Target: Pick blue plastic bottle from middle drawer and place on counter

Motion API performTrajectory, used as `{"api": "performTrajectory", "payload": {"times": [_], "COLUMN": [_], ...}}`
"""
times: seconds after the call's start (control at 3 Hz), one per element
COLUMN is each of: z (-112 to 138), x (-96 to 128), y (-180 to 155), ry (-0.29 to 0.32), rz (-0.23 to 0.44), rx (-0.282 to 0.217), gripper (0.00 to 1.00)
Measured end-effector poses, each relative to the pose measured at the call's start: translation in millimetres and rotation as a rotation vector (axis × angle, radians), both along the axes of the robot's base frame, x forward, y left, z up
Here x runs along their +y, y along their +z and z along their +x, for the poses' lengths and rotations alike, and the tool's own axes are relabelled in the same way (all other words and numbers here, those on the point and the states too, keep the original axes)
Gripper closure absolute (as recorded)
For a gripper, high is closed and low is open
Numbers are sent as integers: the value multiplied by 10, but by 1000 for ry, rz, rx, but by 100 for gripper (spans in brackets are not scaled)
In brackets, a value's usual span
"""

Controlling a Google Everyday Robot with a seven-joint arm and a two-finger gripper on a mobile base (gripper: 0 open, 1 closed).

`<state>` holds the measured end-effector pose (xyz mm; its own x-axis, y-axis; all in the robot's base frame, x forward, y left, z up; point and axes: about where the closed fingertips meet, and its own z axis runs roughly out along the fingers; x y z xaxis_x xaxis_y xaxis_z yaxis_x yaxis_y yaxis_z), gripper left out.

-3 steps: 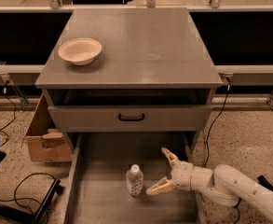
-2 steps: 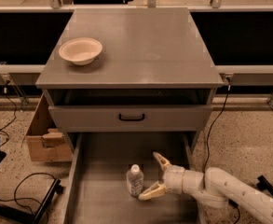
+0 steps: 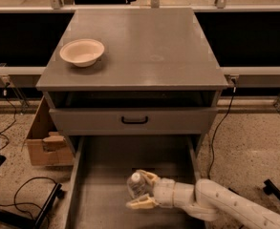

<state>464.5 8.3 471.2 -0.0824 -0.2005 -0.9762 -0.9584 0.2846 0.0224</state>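
Note:
The blue plastic bottle (image 3: 136, 185), clear with a white cap, stands upright on the floor of the open middle drawer (image 3: 106, 175). My gripper (image 3: 143, 190) reaches in from the right at the bottle's level. It is open, with one finger behind the bottle and the other (image 3: 140, 203) in front of it, so the bottle stands between the jaws. The bottle rests on the drawer floor. The counter (image 3: 144, 42) is the cabinet's flat grey top, above and behind the drawer.
A cream bowl (image 3: 82, 52) sits on the counter's left side. A shut drawer front with a black handle (image 3: 134, 120) lies above the open drawer. A cardboard box (image 3: 45, 142) and cables lie on the floor to the left.
My gripper has moved left along the drawer until its fingers stand on either side of the bottle, and the gap between them has narrowed. The bottle has been nudged slightly to the left.

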Motion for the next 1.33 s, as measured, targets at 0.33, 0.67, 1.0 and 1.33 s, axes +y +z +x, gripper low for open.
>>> {"api": "performTrajectory", "payload": {"times": [0.33, 0.67, 1.0, 1.33], "z": [37, 141, 189, 13], "x": [149, 287, 344, 156], "y": [-23, -18, 43, 289], "ry": [8, 12, 2, 10], "rz": [17, 29, 16, 12], "rx": [-8, -20, 0, 115], "gripper": [45, 69, 92, 100]}}
